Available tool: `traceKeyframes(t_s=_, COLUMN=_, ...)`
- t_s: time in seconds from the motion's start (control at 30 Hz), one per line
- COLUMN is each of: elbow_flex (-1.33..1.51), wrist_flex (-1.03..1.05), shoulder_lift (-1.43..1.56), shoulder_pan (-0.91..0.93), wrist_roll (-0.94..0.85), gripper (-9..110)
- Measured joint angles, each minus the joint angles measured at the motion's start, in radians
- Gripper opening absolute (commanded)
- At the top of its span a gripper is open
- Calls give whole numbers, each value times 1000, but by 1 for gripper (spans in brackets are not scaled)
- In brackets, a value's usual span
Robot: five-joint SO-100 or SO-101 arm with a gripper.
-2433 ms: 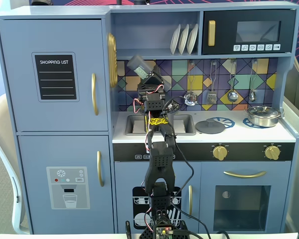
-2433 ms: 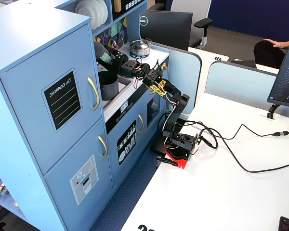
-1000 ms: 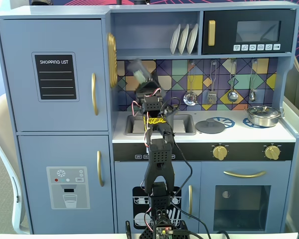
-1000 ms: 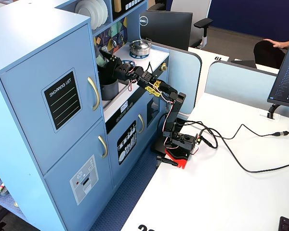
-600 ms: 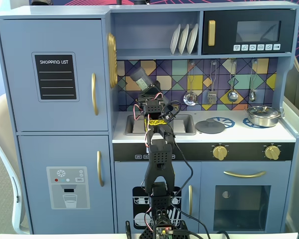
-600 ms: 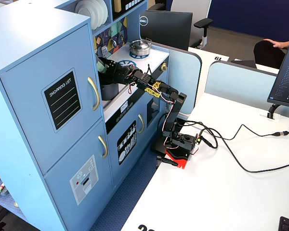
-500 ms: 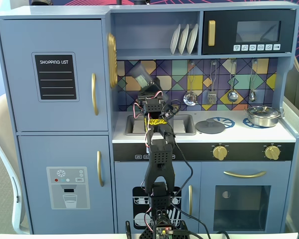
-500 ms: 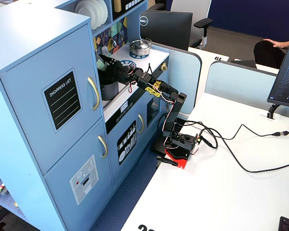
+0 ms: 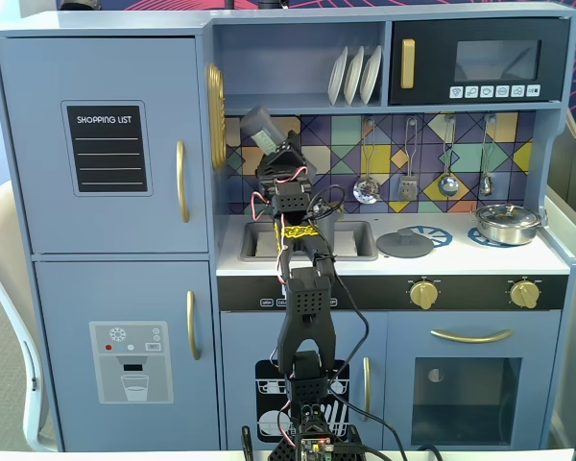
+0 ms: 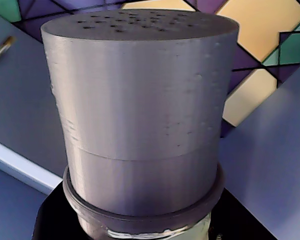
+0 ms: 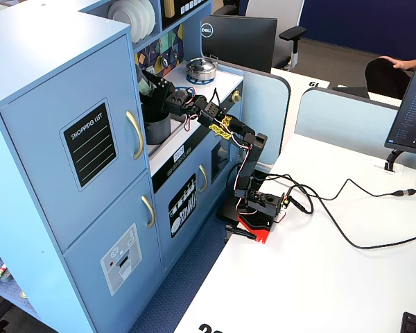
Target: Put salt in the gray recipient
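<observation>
Salt: perforated cap fills the wrist view. Held aloft, tilted, by the fingers clamped on its body. Gray recipient: below, in the sink (partly hidden). Cap is to be tipped downward directly over the opening.

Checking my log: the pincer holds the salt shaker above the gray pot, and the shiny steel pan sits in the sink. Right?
Not quite. The steel pan sits on the right-hand burner, not in the sink, as the front fixed view shows. The pincer does hold the salt shaker above the gray pot.
</observation>
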Motion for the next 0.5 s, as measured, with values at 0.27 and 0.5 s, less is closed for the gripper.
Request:
traceKeyframes(t_s=0.27, elbow_flex=163, wrist_flex=-9, shoulder_lift=8, shoulder_pan=55, wrist_roll=-15, gripper=0)
traceKeyframes(t_s=0.5, elbow_flex=170, wrist_flex=-9, shoulder_lift=9, shoulder_pan=51, wrist_roll=-21, gripper=0)
